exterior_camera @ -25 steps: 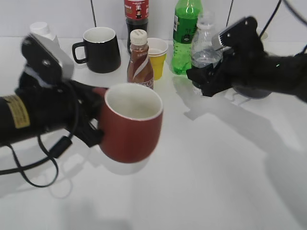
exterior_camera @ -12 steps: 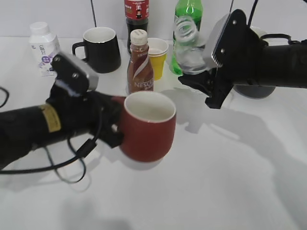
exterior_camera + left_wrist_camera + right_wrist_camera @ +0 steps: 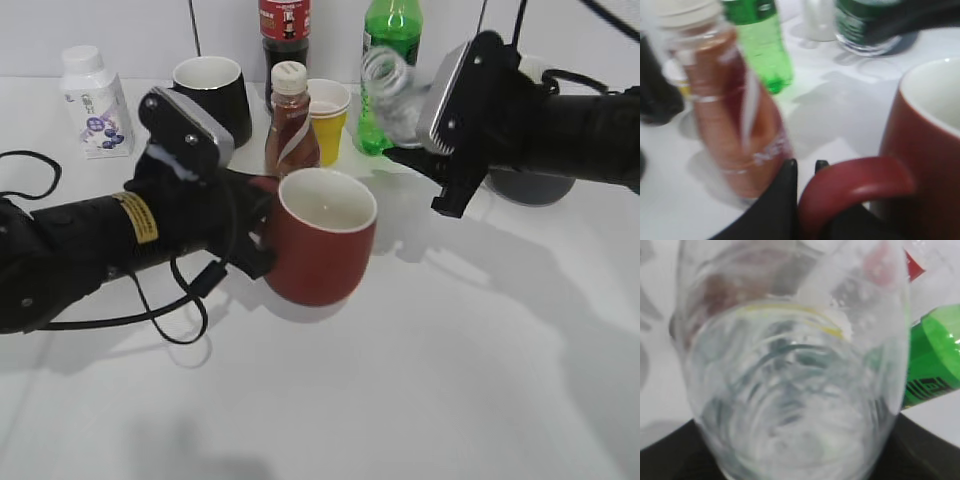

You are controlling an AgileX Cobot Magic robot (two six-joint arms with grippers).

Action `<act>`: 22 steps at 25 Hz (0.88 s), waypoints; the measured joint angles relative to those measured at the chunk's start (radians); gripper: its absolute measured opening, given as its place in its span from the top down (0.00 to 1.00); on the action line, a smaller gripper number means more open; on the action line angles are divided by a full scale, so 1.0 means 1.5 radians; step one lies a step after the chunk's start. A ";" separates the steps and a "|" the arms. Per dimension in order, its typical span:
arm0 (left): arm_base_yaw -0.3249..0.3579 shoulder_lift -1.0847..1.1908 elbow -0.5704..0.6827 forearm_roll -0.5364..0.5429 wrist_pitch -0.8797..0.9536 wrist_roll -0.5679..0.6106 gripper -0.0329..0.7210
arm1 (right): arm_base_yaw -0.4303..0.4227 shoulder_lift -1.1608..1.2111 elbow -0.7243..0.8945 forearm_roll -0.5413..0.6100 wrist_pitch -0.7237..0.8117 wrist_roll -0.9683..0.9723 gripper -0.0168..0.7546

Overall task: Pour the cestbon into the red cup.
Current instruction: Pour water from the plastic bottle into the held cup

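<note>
From the exterior view, you are bringing the two together for the pour: your left gripper [image 3: 262, 225] is clamping the handle of the dark red ceramic mug [image 3: 320, 250] above the white table [image 3: 450, 380], while your right gripper [image 3: 432, 150] is gripping the clear ribbed water bottle [image 3: 392, 95], tilted up and to the right of the rim; next you need its mouth over the cup. In the left wrist view, black fingers [image 3: 785, 200] are pinching the maroon loop. In the right wrist view, the bottle is filling the frame, so I cannot tell the jaw opening there

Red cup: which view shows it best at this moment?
The exterior view: the whole red cup shows, with its white inside and the left gripper at its handle side. The left wrist view shows only its handle and part of the wall, blurred. The right wrist view shows none of it.
</note>
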 joint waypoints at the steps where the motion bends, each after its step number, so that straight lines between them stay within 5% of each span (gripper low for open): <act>1: 0.004 0.000 -0.001 -0.006 -0.003 0.003 0.87 | 0.000 0.001 0.000 0.011 -0.005 -0.028 0.36; 14: 0.014 0.000 -0.010 0.018 -0.042 0.007 0.87 | 0.000 0.001 -0.032 0.073 -0.038 -0.262 0.36; 22: 0.007 0.000 -0.012 0.047 -0.043 0.007 0.87 | 0.000 0.001 -0.032 -0.005 -0.041 -0.287 0.36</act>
